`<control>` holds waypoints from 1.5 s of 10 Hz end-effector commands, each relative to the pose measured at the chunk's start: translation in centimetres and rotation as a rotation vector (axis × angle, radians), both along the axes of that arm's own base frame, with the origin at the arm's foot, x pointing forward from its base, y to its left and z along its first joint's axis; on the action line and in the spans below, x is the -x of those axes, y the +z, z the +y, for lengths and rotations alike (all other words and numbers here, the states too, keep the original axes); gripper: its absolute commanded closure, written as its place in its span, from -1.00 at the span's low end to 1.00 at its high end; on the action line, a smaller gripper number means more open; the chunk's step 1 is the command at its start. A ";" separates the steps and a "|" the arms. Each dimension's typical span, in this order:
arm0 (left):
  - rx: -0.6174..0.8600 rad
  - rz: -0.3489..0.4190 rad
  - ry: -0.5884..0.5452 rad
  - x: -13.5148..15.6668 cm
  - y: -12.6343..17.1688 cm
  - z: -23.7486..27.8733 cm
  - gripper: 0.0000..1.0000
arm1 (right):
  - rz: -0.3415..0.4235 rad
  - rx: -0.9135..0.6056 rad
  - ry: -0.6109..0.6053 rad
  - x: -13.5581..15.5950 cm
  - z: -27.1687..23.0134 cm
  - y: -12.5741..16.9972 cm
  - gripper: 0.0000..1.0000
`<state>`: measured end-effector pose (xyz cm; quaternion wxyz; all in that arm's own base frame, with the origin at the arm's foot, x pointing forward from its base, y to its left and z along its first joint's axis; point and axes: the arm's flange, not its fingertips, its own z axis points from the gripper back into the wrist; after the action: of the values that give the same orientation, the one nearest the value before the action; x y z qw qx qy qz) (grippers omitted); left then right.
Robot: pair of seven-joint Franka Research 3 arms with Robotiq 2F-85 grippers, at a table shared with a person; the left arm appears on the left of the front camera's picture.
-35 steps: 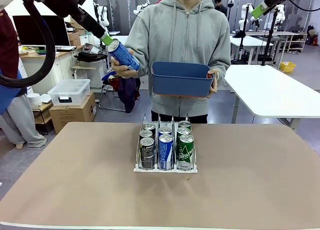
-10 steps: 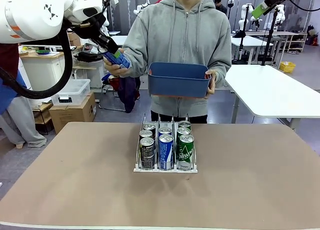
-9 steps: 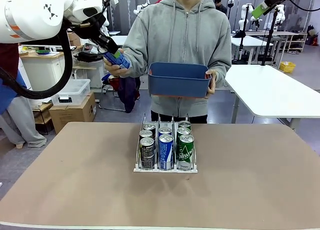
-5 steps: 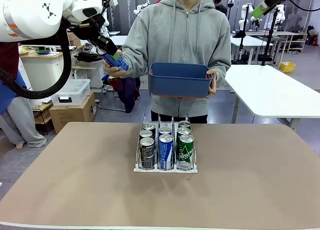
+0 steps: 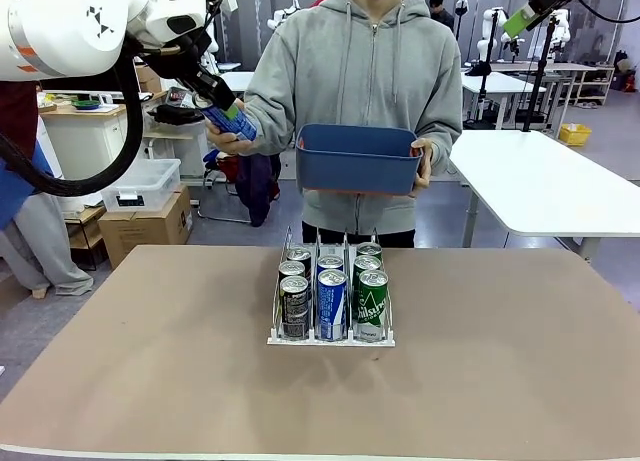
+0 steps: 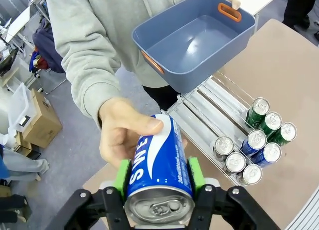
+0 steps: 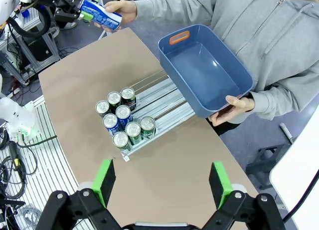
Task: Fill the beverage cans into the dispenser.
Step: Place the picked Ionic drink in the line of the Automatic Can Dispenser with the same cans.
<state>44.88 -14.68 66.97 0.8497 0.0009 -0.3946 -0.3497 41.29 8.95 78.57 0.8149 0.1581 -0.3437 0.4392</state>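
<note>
Left gripper clamping a blue can the person's hand is holding too, right gripper gaping open away from the dispenser, tub in the other hand.

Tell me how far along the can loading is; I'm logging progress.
Done: eight cans sit in the dispenser, and the blue tub looks empty. In hand: the left hand grips a blue-and-white can that the person's hand also holds. Left: placing it in a lane.

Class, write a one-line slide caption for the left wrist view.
Left tool grips a blue-and-white can that a person's hand also holds, above the dispenser.
</note>
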 end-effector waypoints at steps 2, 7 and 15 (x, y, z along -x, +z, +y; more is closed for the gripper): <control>0.006 0.002 -0.004 0.1 0.0 0.2 0.99 | 0.001 0.005 0.004 0.2 -0.1 -0.1 -1.00; 0.006 0.002 -0.004 0.1 0.0 0.2 0.99 | 0.001 0.005 0.004 0.2 -0.1 -0.1 -1.00; 0.015 0.056 0.002 1.7 -0.7 -0.7 -0.15 | 0.001 0.005 0.004 0.2 -0.1 -0.1 -1.00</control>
<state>44.49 -15.13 66.29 0.8550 -0.0028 -0.3794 -0.3536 41.29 8.94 78.57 0.8149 0.1580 -0.3437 0.4391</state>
